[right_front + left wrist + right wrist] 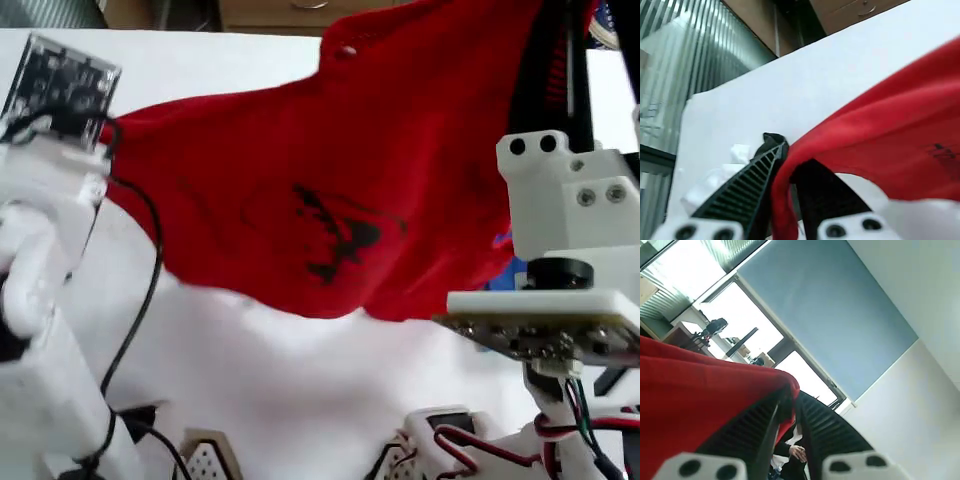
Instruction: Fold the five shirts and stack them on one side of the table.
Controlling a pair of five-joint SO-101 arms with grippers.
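Red printed fabric shirt (340, 190): stretched between both arms, long axis across the white table (280, 400).
Left jaws: pinching its edge.
Right jaws: pinching its edge.

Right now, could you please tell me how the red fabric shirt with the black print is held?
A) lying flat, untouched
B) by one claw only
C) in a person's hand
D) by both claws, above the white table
D: the red fabric shirt hangs above the white table, pinched in the left claw and the right claw.
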